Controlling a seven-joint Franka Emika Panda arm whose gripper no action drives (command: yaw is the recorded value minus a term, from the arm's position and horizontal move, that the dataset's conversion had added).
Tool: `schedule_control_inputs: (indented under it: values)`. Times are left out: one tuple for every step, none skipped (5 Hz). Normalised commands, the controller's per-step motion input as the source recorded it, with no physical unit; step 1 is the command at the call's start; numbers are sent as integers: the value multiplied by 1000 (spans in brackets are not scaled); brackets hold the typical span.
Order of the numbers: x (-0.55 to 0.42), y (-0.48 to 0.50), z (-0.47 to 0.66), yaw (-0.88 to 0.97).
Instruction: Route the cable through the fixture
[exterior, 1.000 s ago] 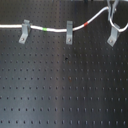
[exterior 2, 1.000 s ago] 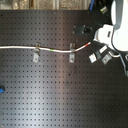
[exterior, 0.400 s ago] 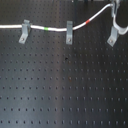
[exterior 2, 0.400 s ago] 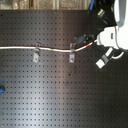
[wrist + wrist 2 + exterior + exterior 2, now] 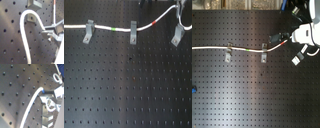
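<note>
The white cable (image 5: 109, 29) runs from the first exterior view's left through two grey fixture clips (image 5: 88, 32) (image 5: 133, 33). Its green band (image 5: 115, 30) lies between them, and its red band (image 5: 154, 22) is just past the second clip. From there the cable rises to my gripper (image 5: 182, 4) at the top right edge, above the third clip (image 5: 178, 35). In the second exterior view my gripper (image 5: 294, 39) holds the cable (image 5: 212, 47) right of the second clip (image 5: 264, 53). In the first wrist view the cable (image 5: 25, 17) loops into the shut fingers (image 5: 48, 30).
The black perforated board (image 5: 129, 85) spans both exterior views. A small blue object (image 5: 193, 90) sits at the second exterior view's left edge. A slack cable loop (image 5: 184, 24) hangs near the third clip. A clip (image 5: 48, 120) shows in the second wrist view.
My gripper has shifted slightly toward the second exterior view's right, still holding the cable. The cable in the first two clips has slid to the right.
</note>
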Motion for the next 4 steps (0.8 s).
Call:
schedule_control_inputs:
  values:
    - [46,33,-191,-103]
    - [70,2,-274,-120]
    - [68,6,-325,-106]
    - [118,368,4,0]
